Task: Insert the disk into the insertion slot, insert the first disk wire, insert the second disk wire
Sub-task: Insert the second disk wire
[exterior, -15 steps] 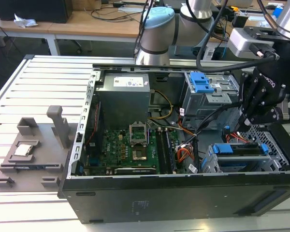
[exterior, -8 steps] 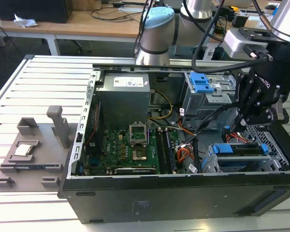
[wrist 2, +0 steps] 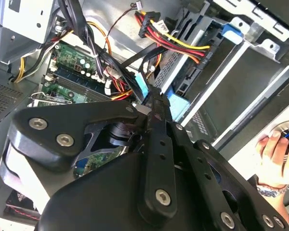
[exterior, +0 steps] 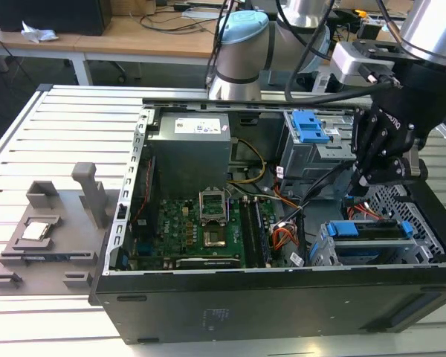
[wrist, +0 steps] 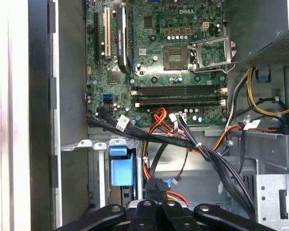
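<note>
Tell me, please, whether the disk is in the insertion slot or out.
In, apparently: the exterior view shows the disk, blue carrier outward, seated within a bay of the insertion slot.

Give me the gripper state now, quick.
Gripper: shut, fingertips pressed together. A dark cable runs down to the tips, but it cannot be told whether the gripper is holding it.

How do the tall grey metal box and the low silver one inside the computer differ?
In the exterior view the tall grey metal cage stands farther back; the low silver perforated cage sits nearer the camera. The grey cage carries a short blue plastic clip on top; the silver cage shows a wide blue plastic frame across it. Both are sheet metal.
</note>
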`<state>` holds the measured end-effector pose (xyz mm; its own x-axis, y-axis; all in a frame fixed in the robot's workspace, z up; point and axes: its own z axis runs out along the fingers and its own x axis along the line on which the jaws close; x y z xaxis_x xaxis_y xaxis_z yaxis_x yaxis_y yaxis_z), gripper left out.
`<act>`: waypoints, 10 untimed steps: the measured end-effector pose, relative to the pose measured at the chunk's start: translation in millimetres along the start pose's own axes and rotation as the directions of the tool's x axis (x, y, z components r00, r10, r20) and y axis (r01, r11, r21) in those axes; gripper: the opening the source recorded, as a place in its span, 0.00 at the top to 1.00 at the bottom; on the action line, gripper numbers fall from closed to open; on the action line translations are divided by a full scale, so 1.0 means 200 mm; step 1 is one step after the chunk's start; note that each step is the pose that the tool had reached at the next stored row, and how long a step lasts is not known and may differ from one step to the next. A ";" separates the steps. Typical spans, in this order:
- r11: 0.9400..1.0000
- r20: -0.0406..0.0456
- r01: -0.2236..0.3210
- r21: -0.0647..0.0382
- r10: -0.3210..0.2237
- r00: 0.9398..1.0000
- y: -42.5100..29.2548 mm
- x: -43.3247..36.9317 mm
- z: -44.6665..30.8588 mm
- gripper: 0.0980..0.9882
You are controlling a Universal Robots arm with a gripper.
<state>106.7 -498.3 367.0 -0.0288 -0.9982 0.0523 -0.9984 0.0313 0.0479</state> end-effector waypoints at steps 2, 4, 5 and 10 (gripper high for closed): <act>1.000 0.000 0.000 0.000 0.000 1.000 0.000 -0.003 0.007 0.99; 1.000 0.000 0.000 0.000 0.000 1.000 0.001 -0.006 0.019 0.99; 1.000 0.000 0.000 0.000 0.000 1.000 0.000 -0.007 0.024 0.99; 1.000 0.000 0.000 0.000 0.000 1.000 -0.001 -0.011 0.051 0.99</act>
<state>106.4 -496.6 356.7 -0.0288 -0.9982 0.0521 -0.9984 0.0313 0.0479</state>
